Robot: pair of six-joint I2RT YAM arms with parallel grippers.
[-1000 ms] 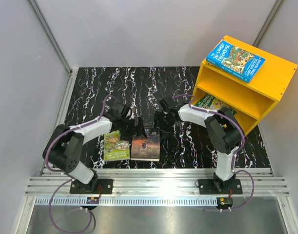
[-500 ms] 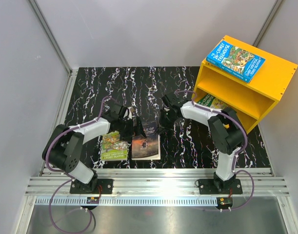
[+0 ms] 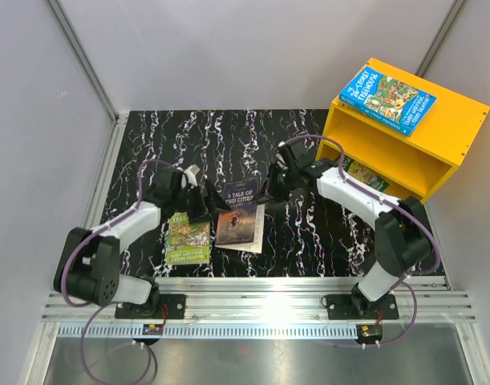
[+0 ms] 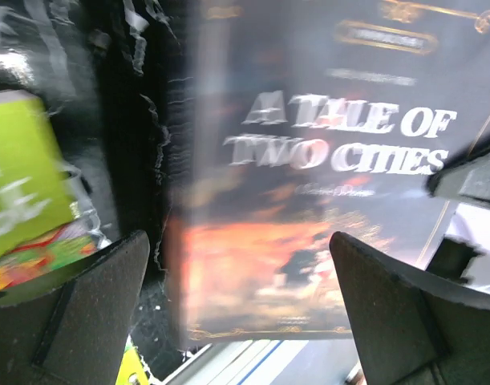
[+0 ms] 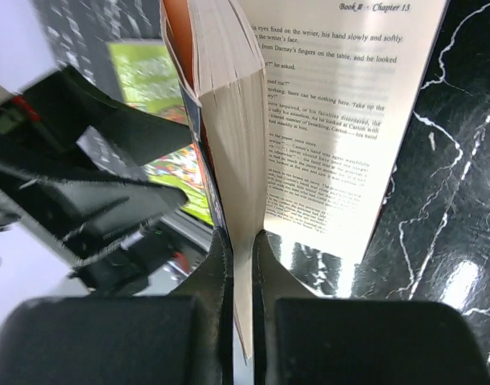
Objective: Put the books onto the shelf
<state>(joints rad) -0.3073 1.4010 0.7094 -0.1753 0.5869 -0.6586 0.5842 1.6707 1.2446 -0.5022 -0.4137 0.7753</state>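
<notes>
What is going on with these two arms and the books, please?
The right claw is shut on a wad of pages of the dark book, A Tale of Two Cities, holding it up, splayed open. The left claw hovers open at its cover. A green book lies flat by the left claw. On the yellow shelf, a blue book lies on top and a second green book sits in the lower compartment.
</notes>
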